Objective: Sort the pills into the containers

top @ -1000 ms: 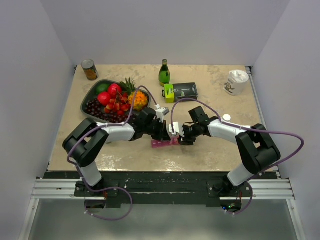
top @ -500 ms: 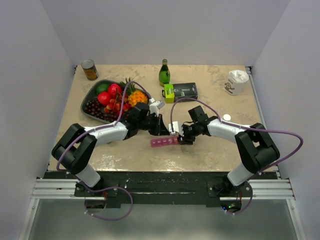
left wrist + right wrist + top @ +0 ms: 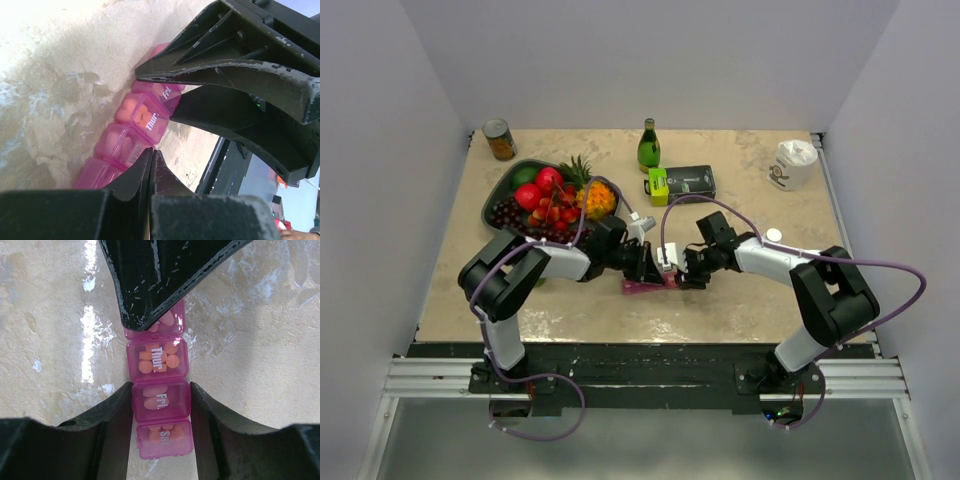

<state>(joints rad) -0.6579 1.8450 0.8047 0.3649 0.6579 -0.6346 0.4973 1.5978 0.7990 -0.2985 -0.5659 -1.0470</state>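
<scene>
The fingers (image 3: pixel 114 422) of the right gripper (image 3: pixel 161 390) stand apart with the pink pill organiser (image 3: pixel 158 362) between them. In the right wrist view they sit at the lower left and lower right of the frame, one against each long side of the strip at the compartment marked "Fri". Their inner edges appear to touch the plastic, so the jaws look clamped on it, though the contact line is too fine to be sure of.

The strip runs up the middle of that frame. "Sat" is at the bottom, below the fingertips, then "Fri" in the grip and "Thur" above it. The next compartment is half hidden under the dark tip of the left gripper (image 3: pixel 151 152), which comes down from the top of the frame. Orange pills (image 3: pixel 149 366) show through the lids.

In the left wrist view the left gripper's own fingers (image 3: pixel 125 200) fill the bottom of the frame. They are pressed together, leaving only a thin seam between them. Their shared tip rests at the compartment marked "Wed".

From above, the organiser lies on the tan table (image 3: pixel 750 190) just below the middle of the frame. It sits between the two grippers, which nearly meet over it and hide part of it.
</scene>
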